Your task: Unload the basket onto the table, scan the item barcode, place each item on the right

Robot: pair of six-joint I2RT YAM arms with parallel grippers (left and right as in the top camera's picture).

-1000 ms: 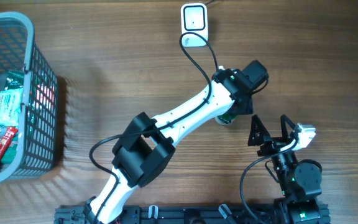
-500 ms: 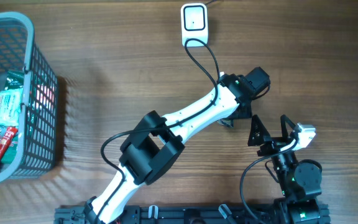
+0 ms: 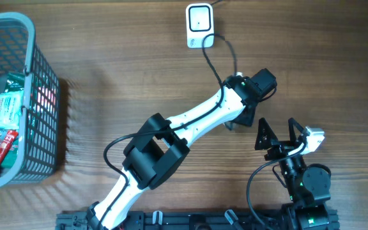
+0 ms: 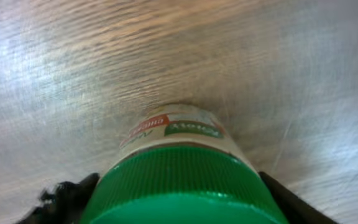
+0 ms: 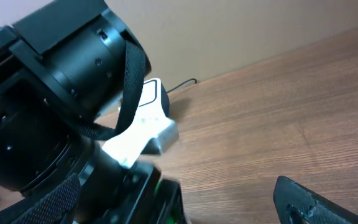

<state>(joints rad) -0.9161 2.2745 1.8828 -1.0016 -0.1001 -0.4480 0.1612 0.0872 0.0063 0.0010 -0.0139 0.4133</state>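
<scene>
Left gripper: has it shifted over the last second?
Yes. The left gripper slid slightly lower in the overhead view, farther from the white scanner.

In the left wrist view the bottle [image 4: 180, 134] runs off the bottom edge and its label print is blurred. The left claw [image 4: 179, 208] shows only dark finger slivers at the lower corners, so whether they press the green cap [image 4: 182, 180] cannot be told. From overhead the left arm [image 3: 197, 121] covers that claw and nearly all the bottle, the basket [image 3: 46, 137] at the left is cut by the picture's edge, and in the right wrist view the same arm hides part of the white scanner [image 5: 157, 102].
</scene>
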